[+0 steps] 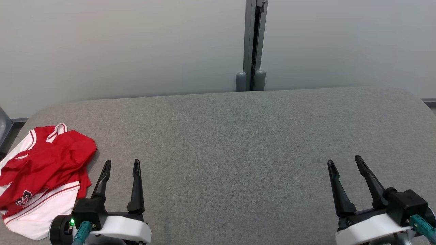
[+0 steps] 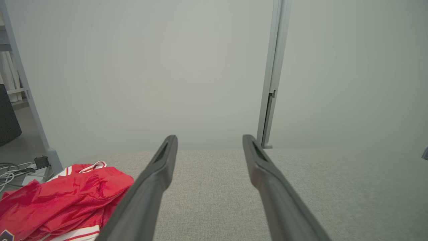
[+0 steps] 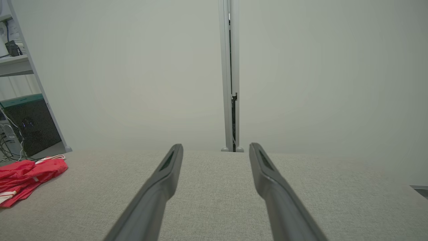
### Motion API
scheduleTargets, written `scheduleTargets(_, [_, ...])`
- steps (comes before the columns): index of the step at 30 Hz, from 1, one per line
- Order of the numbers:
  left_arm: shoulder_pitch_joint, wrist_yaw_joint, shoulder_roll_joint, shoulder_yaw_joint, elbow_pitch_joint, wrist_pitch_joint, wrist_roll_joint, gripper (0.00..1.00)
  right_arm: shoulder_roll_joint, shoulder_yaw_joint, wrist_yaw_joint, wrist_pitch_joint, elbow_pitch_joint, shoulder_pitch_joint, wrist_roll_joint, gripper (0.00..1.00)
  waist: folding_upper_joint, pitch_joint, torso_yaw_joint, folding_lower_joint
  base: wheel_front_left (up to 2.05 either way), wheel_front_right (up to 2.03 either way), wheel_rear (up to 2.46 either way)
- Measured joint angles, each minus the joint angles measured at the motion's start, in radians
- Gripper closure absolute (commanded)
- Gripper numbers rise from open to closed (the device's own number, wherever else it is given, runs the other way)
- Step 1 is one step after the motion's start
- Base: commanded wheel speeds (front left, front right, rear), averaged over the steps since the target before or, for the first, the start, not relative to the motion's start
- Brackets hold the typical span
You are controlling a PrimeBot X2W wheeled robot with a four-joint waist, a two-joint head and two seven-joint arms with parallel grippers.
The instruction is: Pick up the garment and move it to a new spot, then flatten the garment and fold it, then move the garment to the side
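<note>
From the head view, the garment (image 1: 44, 170) lies crumpled at the left edge of the counter (image 1: 238, 136). If you pinch only one loose layer, you may lift a single fold or drag the heap over the edge. Your left hand (image 1: 122, 163) is just beside it, spread wide and empty. Your right hand (image 1: 344, 160) is well apart, also wide and empty.

In the left wrist view, the garment (image 2: 67, 197) sits outside the fingers, so closing now would catch nothing.

In the right wrist view, the garment (image 3: 30, 174) lies far left and the hand (image 3: 216, 145) gapes over bare counter.
</note>
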Motion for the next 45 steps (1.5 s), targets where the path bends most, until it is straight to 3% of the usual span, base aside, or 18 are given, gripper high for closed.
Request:
scheduleTargets(27, [0.000, 0.004, 0.000, -0.006, 0.012, -0.007, 0.014, 0.00, 0.000, 0.015, 0.000, -0.004, -0.002, 0.005, -0.005, 0.00, 0.0000, -0.005, 0.006, 0.0000, 0.00, 0.00, 0.00])
scheduleTargets(38, [-0.005, 0.012, 0.000, 0.016, 0.017, -0.007, 0.002, 0.00, -0.001, 0.035, 0.000, -0.007, -0.005, 0.008, 0.035, 0.00, 0.0000, 0.003, 0.086, 0.0000, 0.00, 0.00, 0.00])
scheduleTargets(45, [-0.012, 0.016, 0.000, 0.035, 0.022, -0.007, 0.000, 0.00, -0.001, 0.042, 0.000, -0.022, -0.002, 0.008, 0.053, 0.00, 0.0000, 0.006, 0.177, 0.0000, 0.00, 0.00, 0.00])
